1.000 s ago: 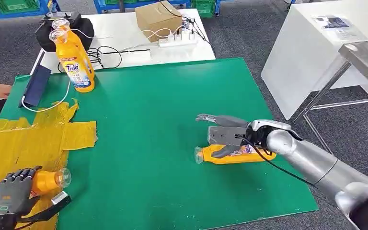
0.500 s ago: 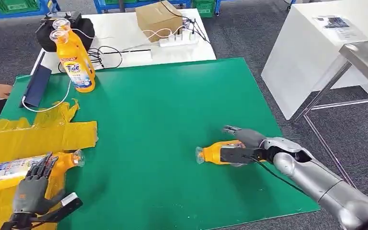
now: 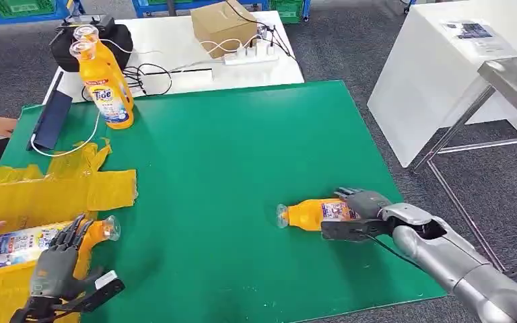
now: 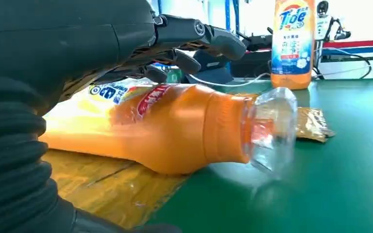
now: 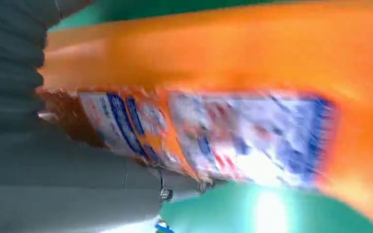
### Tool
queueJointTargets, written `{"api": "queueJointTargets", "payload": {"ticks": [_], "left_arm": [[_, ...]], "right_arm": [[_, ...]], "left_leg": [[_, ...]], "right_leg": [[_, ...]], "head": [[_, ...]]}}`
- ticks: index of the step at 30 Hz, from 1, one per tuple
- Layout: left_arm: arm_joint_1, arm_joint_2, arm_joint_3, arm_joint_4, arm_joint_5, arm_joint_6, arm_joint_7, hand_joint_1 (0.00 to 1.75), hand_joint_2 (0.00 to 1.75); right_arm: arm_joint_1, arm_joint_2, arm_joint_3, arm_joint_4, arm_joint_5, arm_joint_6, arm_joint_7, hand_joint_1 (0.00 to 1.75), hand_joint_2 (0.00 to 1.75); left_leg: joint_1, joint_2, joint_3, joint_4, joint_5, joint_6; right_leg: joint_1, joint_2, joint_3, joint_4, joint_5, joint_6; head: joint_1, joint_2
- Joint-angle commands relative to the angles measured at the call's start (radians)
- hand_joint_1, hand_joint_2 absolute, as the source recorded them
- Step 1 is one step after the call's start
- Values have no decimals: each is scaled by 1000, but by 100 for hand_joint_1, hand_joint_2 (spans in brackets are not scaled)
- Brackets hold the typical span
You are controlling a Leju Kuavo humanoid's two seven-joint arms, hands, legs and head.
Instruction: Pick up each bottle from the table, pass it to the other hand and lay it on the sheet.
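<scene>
One bottle point(image 3: 30, 239) lay on the sheet point(image 3: 54, 192) at 8 o'clock, left hand point(image 3: 57, 259) spread empty; right hand point(image 3: 357, 215) clamped the next bottle point(image 3: 306, 215) at 5.

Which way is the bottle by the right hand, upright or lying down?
Lying down. The bottle rests on its side on the green mat, clear cap pointing toward the robot's left, with the right hand around its label end.

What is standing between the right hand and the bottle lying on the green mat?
Nothing visible. The right hand is already at the lying bottle, its fingers over the label end and its thumb along the near side. The green mat around it is bare.
</scene>
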Motion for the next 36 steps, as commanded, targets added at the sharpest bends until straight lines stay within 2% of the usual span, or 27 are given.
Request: {"api": "queueJointTargets", "payload": {"ticks": [1,5,7,8,12,13,14,15,16,17,18,19,20,22,24,26,29,33,36], "left_arm": [[-193,-63,-87,204,112,-9,-74,0,175],[-221,-83,-85,167,237,-47,-114,0,175],[-205,-95,-69,104,318,-81,-119,0,175],[-184,-102,-53,62,368,-108,-122,0,175],[29,-161,104,-267,648,-307,-97,0,175],[63,-197,155,-331,766,-402,-80,0,175],[99,-245,215,-399,949,-551,-27,0,175],[99,-245,215,-399,949,-551,-27,0,175],[135,-287,262,-473,1139,-702,38,0,0],[150,-306,270,-510,1189,-739,51,0,0],[156,-312,268,-523,1189,-742,58,0,0],[159,-322,259,-541,1216,-762,43,0,0],[161,-336,241,-567,1272,-795,45,0,175],[160,-343,227,-583,1277,-789,61,0,175],[156,-338,219,-580,1277,-780,67,0,175],[156,-337,193,-588,1326,-810,57,0,175],[162,-355,115,-632,1291,-798,18,0,175],[146,-335,26,-652,1298,-777,42,0,175],[109,-331,9,-618,1281,-768,32,0,175]], "right_arm": [[148,-207,39,-30,-73,143,-38,175,175],[257,-305,25,-161,-115,159,-4,175,175],[276,-279,-7,-157,-120,139,18,175,175],[275,-233,-35,-125,-121,118,25,175,175],[175,160,-206,111,-195,-60,-16,175,175],[186,234,-278,91,-251,-128,-76,175,175],[229,354,-416,18,-378,-168,-159,175,175],[229,354,-416,18,-378,-168,-159,175,175],[286,452,-473,-130,-441,-178,-145,175,175],[306,493,-485,-202,-463,-176,-125,175,175],[311,501,-478,-233,-460,-179,-95,175,175],[321,535,-501,-276,-528,-158,-112,175,175],[313,573,-504,-301,-568,-140,-119,175,175],[307,584,-495,-310,-568,-141,-108,175,175],[307,575,-499,-305,-569,-142,-107,175,175],[297,595,-484,-301,-566,-103,-143,175,175],[258,632,-368,-269,-499,-87,-147,175,175],[202,679,-232,-206,-499,-86,-109,175,175],[171,709,-164,-139,-508,-66,-101,175,175]], "left_leg": [[0,-11,3,-2,1,2],[0,-13,3,-1,1,2],[2,-13,5,0,-1,3],[2,-13,6,-1,-1,4],[5,7,13,-3,-6,3],[5,12,16,-5,-6,4],[5,15,16,-5,-7,4],[6,22,15,-2,-11,1],[6,28,19,-5,-11,1],[5,29,18,-3,-13,1],[8,36,19,-2,-14,-1],[7,35,18,-3,-14,-1],[7,34,17,-2,-14,-1],[7,29,14,0,-12,-1],[6,19,7,0,-8,-2],[6,17,5,-1,-7,-1],[5,18,4,0,-7,-1],[5,17,5,0,-8,-1],[5,16,5,-1,-7,-1]], "right_leg": [[0,-6,6,-2,-1,-2],[0,-9,6,-3,-2,-1],[1,-8,4,-4,-2,-1],[2,-7,5,-5,-3,-1],[4,12,16,-9,1,1],[4,17,16,-10,2,0],[4,18,17,-10,2,0],[5,23,15,-7,2,1],[5,33,15,-9,3,-1],[4,30,14,-6,1,0],[6,36,12,-6,1,-1],[5,38,10,-4,1,-2],[5,36,9,-3,1,-3],[6,32,3,0,0,-3],[5,22,0,2,-2,-3],[5,20,-1,2,-2,-3],[5,23,-1,2,-1,-3],[4,24,-1,3,-2,-4],[4,22,-1,2,-2,-4]], "head": [[0,0],[0,0],[0,0],[0,0],[0,0],[0,0],[1,0],[1,0],[0,0],[1,0],[1,0],[0,0],[0,0],[-1,0],[-1,0],[-1,0],[0,0],[0,0],[0,0]]}}
